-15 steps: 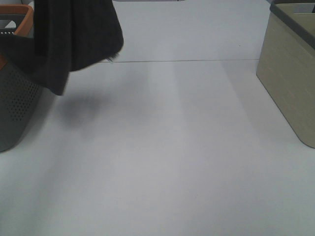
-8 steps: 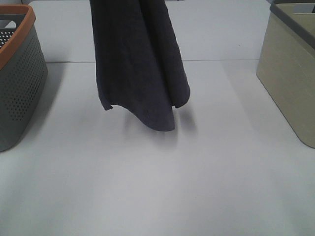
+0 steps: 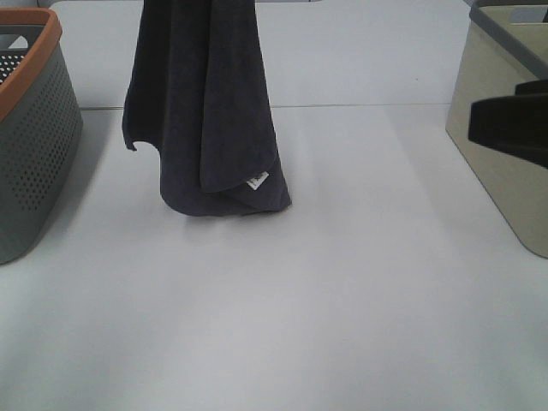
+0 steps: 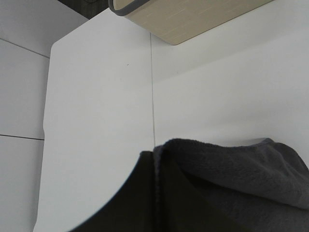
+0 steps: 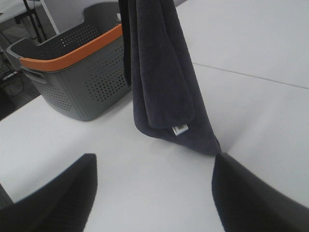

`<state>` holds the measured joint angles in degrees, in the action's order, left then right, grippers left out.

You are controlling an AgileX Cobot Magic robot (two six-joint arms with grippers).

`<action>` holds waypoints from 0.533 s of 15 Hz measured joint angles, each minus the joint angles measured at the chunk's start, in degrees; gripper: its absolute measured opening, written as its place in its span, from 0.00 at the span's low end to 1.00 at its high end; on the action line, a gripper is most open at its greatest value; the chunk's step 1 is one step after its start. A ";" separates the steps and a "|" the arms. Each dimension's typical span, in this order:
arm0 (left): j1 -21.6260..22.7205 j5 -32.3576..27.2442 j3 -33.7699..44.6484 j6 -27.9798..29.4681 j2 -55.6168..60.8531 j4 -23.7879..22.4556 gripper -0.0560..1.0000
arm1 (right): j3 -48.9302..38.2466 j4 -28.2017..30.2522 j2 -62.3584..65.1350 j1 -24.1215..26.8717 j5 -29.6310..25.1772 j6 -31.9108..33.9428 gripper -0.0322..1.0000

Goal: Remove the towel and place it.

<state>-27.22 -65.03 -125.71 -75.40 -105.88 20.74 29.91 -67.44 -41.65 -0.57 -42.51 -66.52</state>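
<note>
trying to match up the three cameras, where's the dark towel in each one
Exterior high: the towel hangs left of centre, to the right of the grey basket.
Left wrist: the towel fills the near foreground, close to the camera.
Right wrist: the towel hangs mid-picture, beside the grey basket.
Shared landmark: the table seam shows in all three.
</note>
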 joint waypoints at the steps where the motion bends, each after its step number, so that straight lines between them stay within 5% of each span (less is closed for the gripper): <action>1: 0.00 0.00 0.00 -1.03 0.00 -0.06 0.05 | 0.00 -4.87 -3.32 0.00 0.00 -5.84 0.69; 3: 0.00 0.29 0.00 -2.75 0.00 0.00 0.05 | 0.00 -18.91 -13.29 0.00 -2.23 -22.00 0.69; 4: 0.00 0.29 0.00 -2.75 0.00 0.00 0.05 | 0.00 -18.91 -13.29 0.00 -2.23 -22.00 0.69; 5: 0.00 1.26 0.00 -2.98 0.00 0.00 0.05 | 0.00 -27.27 -20.00 0.00 -5.21 -33.80 0.69; 6: 0.00 1.26 0.00 -2.98 0.00 0.00 0.05 | 0.00 -27.27 -20.00 0.00 -5.21 -33.80 0.69; 8: 0.00 1.26 0.00 -3.09 0.00 0.00 0.05 | 1.03 -31.17 -28.71 0.00 -6.93 -44.40 0.69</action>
<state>-27.22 -63.77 -125.71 -78.50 -105.88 20.74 30.94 -98.61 -70.36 -0.57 -49.45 -110.92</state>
